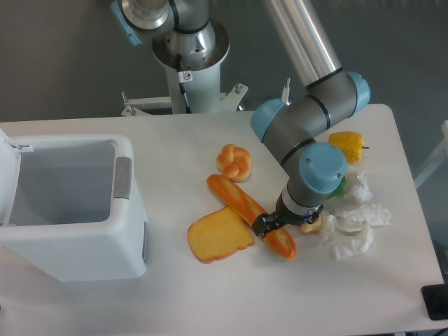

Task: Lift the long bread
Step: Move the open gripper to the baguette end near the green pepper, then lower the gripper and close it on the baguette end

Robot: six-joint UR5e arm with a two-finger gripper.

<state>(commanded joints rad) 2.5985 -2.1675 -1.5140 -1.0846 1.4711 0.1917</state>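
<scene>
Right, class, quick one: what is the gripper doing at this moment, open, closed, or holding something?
Gripper: low over the long bread near its lower right end; the jaws are open, not shut on it.

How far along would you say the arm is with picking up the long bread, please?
Done: the end effector has reached the long, glossy orange-brown baguette-shaped loaf and sits low over its lower right part. In hand: the grasp itself; the fingers are open, not yet closed on it. Left: the lift, as the loaf lies on the white table, one side against the flat square toast slice.
</scene>
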